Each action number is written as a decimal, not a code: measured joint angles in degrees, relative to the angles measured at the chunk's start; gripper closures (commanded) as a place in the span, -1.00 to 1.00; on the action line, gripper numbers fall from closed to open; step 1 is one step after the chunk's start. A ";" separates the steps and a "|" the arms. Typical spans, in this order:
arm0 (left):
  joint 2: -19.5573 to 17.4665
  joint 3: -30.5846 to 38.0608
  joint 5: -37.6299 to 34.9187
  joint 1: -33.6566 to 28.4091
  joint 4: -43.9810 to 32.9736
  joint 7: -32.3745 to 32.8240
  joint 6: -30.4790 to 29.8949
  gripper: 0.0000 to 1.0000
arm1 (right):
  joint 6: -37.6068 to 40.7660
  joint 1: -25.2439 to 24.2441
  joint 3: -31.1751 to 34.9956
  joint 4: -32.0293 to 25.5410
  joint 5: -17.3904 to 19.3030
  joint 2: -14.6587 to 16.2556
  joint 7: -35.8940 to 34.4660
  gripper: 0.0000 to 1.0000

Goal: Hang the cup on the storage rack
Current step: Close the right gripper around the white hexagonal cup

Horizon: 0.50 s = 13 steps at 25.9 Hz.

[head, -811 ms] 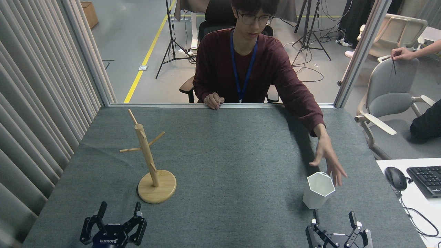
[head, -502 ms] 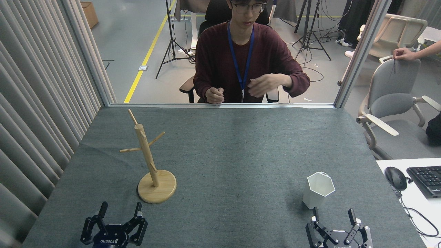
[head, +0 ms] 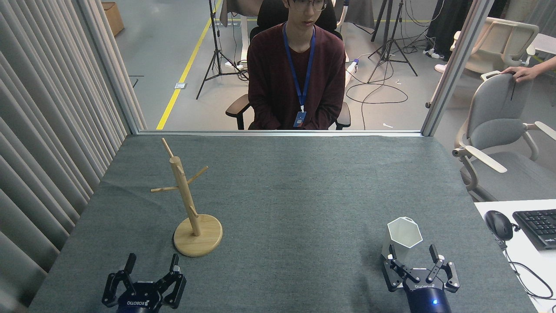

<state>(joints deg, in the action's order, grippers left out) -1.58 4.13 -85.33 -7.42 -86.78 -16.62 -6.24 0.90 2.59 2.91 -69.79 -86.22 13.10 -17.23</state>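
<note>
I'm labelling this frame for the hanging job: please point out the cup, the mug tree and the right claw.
white cup [head: 406, 237]: head view, on its faceted side wall.
wooden mug tree [head: 184, 195]: head view, on the upright pole.
right claw [head: 412, 257]: head view, midway between its fingertips.

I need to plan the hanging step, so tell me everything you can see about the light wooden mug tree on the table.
The light wooden mug tree stands upright on the grey felt-covered table, on the robot's left half. It has a round disc base, a pole and thin angled pegs, several of them in view near the top and one short one lower down. Every peg is bare. Nothing touches it; the open left gripper sits nearer the robot, clear of the base.
</note>
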 measured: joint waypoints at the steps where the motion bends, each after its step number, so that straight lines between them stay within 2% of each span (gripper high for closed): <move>1: 0.00 0.00 0.03 0.07 0.01 0.00 0.00 -0.98 | 0.05 0.22 0.00 0.32 0.00 0.11 0.00 -0.98; 13: -0.44 0.06 0.16 0.21 0.04 0.00 0.00 -0.98 | 0.44 3.75 -0.09 5.18 0.00 0.26 -0.26 -0.98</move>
<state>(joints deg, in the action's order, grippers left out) -2.02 4.19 -85.17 -7.21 -86.74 -16.63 -6.24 1.34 6.34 2.82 -64.61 -86.22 13.36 -17.48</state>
